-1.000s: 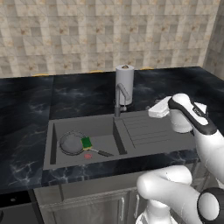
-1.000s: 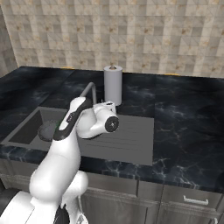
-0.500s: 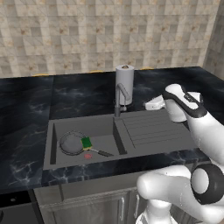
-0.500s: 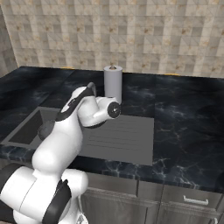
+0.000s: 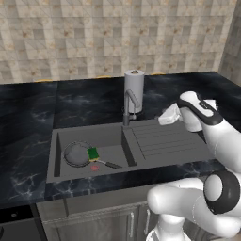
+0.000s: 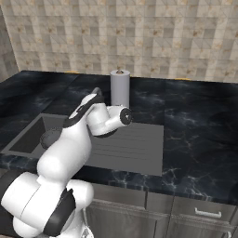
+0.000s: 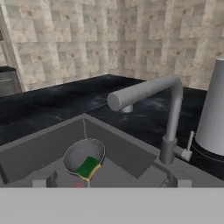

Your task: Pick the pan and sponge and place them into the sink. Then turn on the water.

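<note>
Swinging back from the drainboard, the gripper (image 5: 168,115) now hangs beside the faucet (image 7: 168,114), jaws wide and empty. Pan (image 5: 76,154) and sponge (image 5: 93,153) lie in the sink (image 5: 113,134); the faucet's small lever (image 7: 189,146) sits just ahead.

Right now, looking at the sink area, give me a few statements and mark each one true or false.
1. The pan lies in the sink. True.
2. The sponge sits on the drainboard. False: it rests on the pan in the basin.
3. Water runs from the faucet. False: no stream shows.
4. The hand is open and holds nothing. True.
5. A pale cylinder stands behind the faucet. True.
</note>
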Tool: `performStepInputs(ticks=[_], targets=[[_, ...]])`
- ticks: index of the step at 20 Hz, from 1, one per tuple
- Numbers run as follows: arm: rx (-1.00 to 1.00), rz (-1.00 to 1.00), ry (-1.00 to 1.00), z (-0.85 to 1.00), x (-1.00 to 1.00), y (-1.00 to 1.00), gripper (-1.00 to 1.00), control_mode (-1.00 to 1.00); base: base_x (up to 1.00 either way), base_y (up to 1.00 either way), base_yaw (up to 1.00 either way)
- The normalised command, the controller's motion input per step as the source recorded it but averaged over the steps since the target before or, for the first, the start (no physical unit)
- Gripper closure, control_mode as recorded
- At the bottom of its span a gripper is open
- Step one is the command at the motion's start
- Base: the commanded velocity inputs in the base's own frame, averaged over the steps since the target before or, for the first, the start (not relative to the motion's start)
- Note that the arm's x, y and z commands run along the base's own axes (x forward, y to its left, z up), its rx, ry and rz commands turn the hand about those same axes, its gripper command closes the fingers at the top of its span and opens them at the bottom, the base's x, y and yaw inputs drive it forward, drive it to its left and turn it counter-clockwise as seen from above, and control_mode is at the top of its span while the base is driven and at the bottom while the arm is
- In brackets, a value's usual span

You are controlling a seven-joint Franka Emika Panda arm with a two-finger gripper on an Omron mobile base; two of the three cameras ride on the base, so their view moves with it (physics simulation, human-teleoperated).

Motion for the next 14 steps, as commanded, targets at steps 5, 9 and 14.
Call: performStepInputs(ticks=[5,9,14], targets=[[-0.13,0.14,-0.02,-0.27,0.0,0.02,-1.0,-1.0,0.0,0.0,0.0],[-0.07,0.12,-0.03,-0.08,0.0,0.0,-1.0,-1.0,0.0,0.0,0.0],[0.0,0.08,-0.04,0.0,0.0,0.0,-1.0,-1.0,0.0,0.0,0.0]])
